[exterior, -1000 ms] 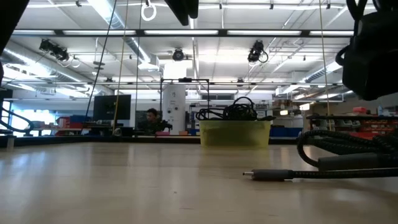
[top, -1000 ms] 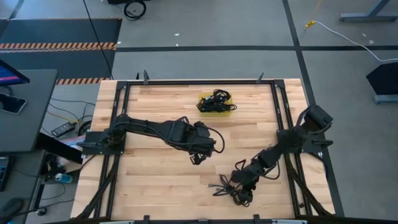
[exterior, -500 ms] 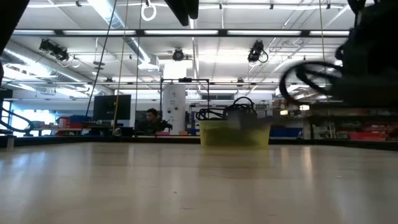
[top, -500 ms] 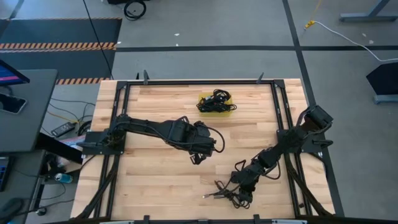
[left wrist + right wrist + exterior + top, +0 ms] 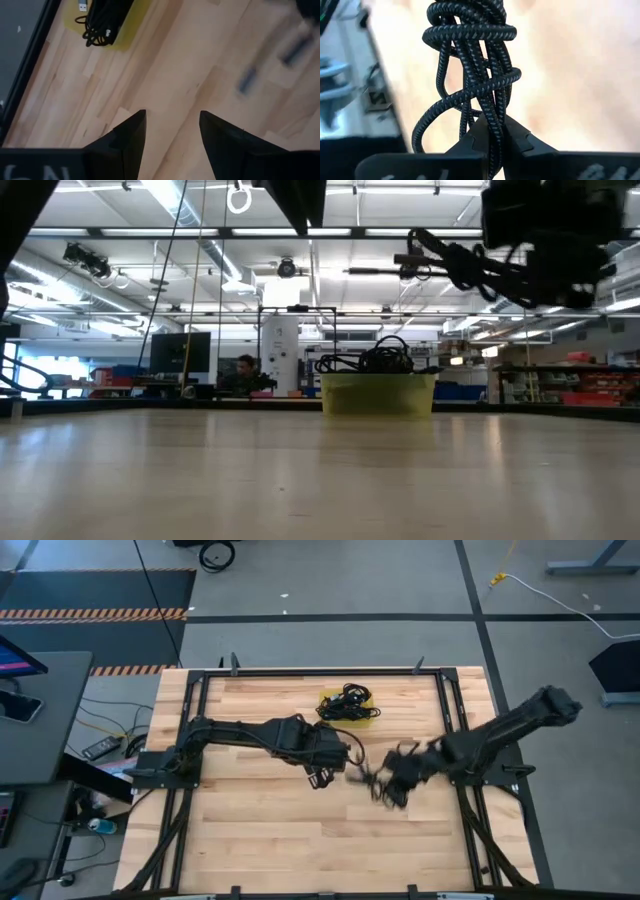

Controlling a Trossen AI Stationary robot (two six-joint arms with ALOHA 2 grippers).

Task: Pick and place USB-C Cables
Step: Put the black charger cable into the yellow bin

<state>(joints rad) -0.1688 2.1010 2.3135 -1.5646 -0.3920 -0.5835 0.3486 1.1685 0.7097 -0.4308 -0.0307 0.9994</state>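
Over the middle of the pale wooden tabletop (image 5: 250, 820) the left gripper (image 5: 322, 778) hangs with jaws parted and empty, the flat yellow tray (image 5: 349, 719) of black cable coils (image 5: 347, 703) sits near the far edge, and the right gripper (image 5: 392, 785) pinches a braided black USB-C cable bundle (image 5: 472, 75) aloft.

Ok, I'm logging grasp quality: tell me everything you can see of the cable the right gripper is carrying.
The cable is black with a braided sheath, bunched into a loose tangle of several loops. The right gripper is shut on a few strands, the rest sticking out beyond the fingers. It hangs in the air above the wooden table, touching nothing else, near mid-table just right of the left gripper. Its plugs aren't clear.
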